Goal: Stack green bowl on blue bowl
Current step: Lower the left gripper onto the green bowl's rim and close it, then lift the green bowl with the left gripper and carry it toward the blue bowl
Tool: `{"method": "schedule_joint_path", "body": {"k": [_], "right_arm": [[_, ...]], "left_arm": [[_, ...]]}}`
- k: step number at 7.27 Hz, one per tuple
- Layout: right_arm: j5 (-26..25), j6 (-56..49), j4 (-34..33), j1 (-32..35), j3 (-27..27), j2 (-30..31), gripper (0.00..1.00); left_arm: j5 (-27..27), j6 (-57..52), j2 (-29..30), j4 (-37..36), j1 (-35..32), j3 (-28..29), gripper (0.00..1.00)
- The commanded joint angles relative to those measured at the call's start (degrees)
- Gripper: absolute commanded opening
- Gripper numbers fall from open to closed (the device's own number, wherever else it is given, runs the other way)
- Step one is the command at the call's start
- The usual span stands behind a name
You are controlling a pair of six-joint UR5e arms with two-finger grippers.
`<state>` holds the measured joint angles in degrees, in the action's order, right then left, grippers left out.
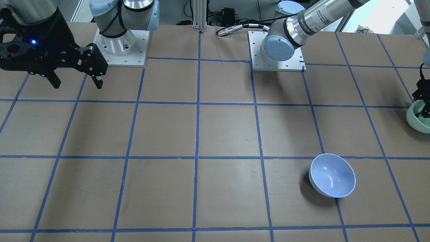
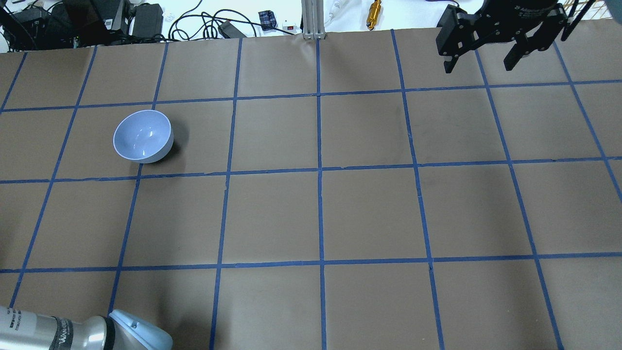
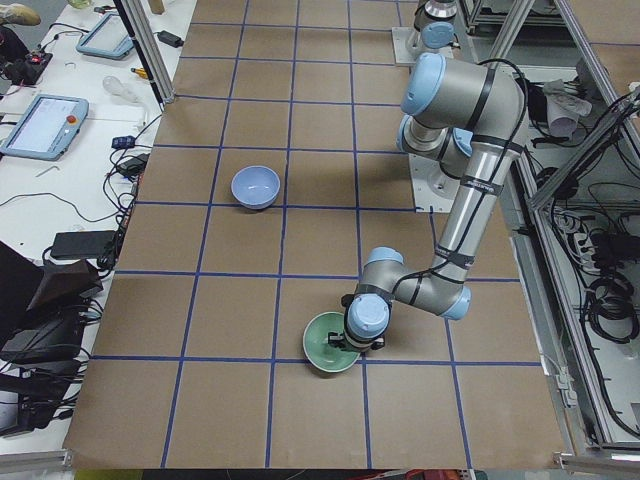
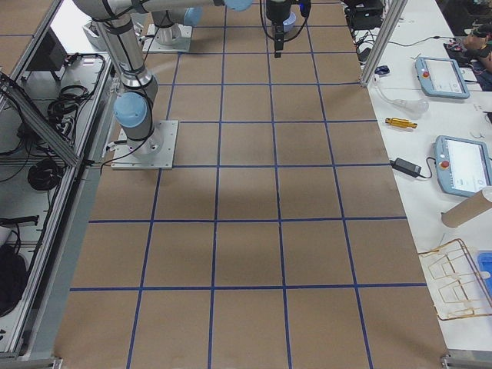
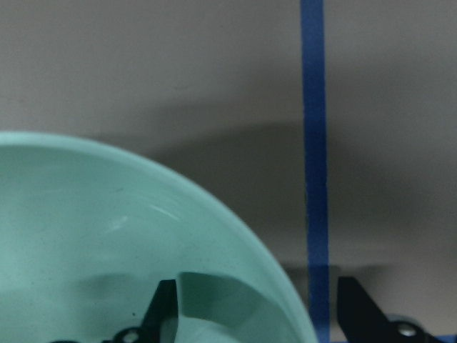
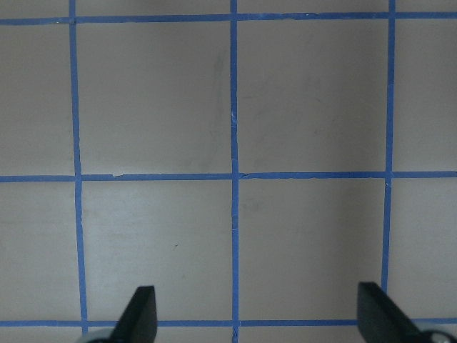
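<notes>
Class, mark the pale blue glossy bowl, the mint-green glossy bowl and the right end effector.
pale blue glossy bowl (image 2: pixel 142 136): overhead view, inner floor.
mint-green glossy bowl (image 3: pixel 320 346): exterior left view, inner wall.
right end effector (image 2: pixel 477 67): overhead view, midway between fingertips.

In the front-facing view the blue bowl (image 1: pixel 332 175) stands alone at lower right, its mouth open upward and bare table (image 1: pixel 215 134) on every side, so there is room to come in from above or from any flank. The green bowl (image 1: pixel 415 122) sits at the right edge, well apart. The left gripper (image 1: pixel 424 112) is low over it, one finger inside the rim and one outside. The right gripper (image 1: pixel 78 85) hangs at upper left with its jaws spread, far from both bowls.
</notes>
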<state>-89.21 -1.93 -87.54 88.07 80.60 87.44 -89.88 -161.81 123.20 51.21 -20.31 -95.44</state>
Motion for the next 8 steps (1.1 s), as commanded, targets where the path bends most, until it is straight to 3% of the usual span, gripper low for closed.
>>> {"method": "schedule_joint_path", "body": {"k": [1, 6, 8], "right_arm": [[0.00, 0.00, 0.00, 0.00, 0.00, -0.07, 1.00], [0.00, 0.00, 0.00, 0.00, 0.00, 0.01, 1.00], [0.00, 0.00, 0.00, 0.00, 0.00, -0.07, 1.00]], "left_arm": [[-0.12, -0.09, -0.24, -0.06, 0.00, 0.08, 0.00], [0.23, 0.96, -3.39, -0.06, -0.52, 1.13, 0.00], [0.67, 6.91, -7.60, 6.13, -4.45, 4.19, 0.00]]}}
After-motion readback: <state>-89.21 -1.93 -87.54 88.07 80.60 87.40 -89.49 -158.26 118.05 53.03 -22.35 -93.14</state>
